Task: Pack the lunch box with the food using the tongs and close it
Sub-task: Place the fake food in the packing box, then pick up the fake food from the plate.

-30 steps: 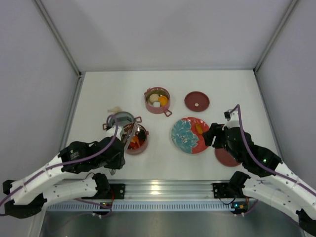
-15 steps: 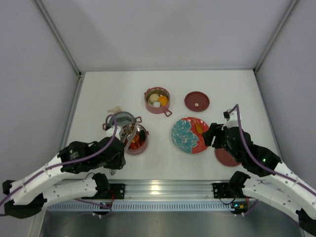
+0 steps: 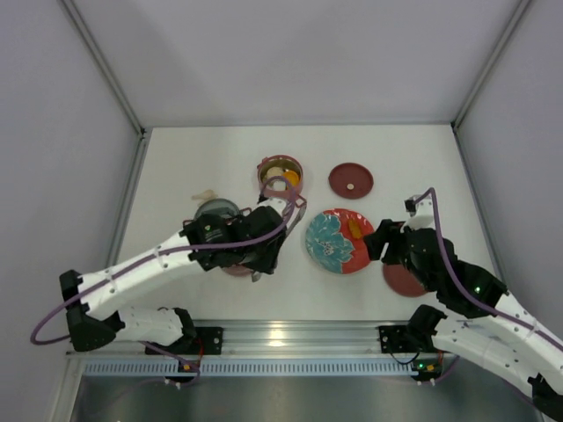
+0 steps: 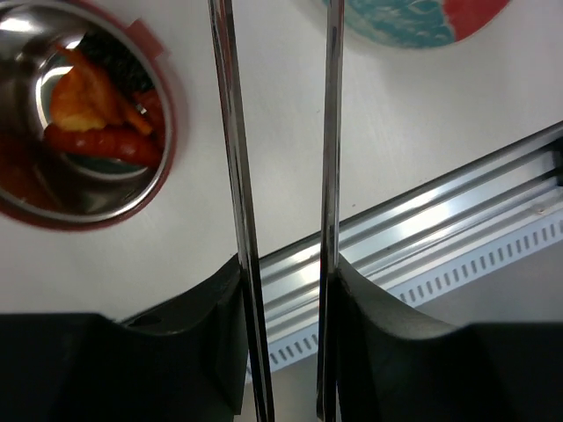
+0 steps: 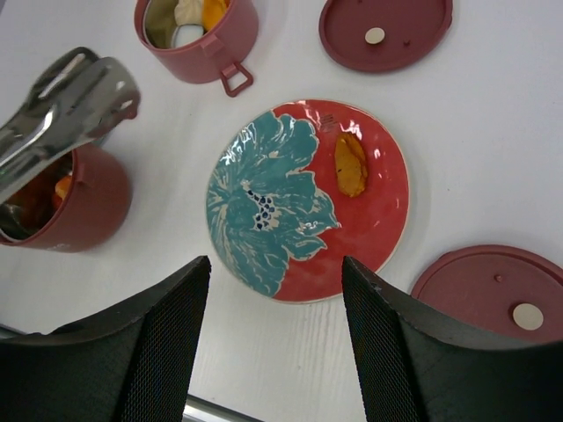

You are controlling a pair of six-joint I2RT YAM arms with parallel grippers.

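My left gripper (image 4: 283,281) is shut on the tongs (image 4: 230,132), whose two silvery arms stand apart with nothing between them. In the top view the left gripper (image 3: 262,253) hovers over the near pink pot (image 4: 163,132), which holds red and orange food (image 4: 97,132). The far pot (image 5: 198,35) holds white and orange pieces. One orange piece (image 5: 351,163) lies on the red plate with the teal flower (image 5: 290,202). A maroon lid (image 5: 384,31) lies behind the plate, another lid (image 5: 497,290) at its right. My right gripper (image 5: 277,334) hangs open above the plate's right edge.
A small grey round dish (image 3: 215,210) sits left of the near pot, partly under the left arm. A pale scrap (image 3: 205,194) lies beyond it. The metal rail (image 3: 290,334) runs along the table's near edge.
The left arm has swung right and forward, from beside the near pot to over it and toward the plate, tongs still in its grip. The right arm has barely moved.
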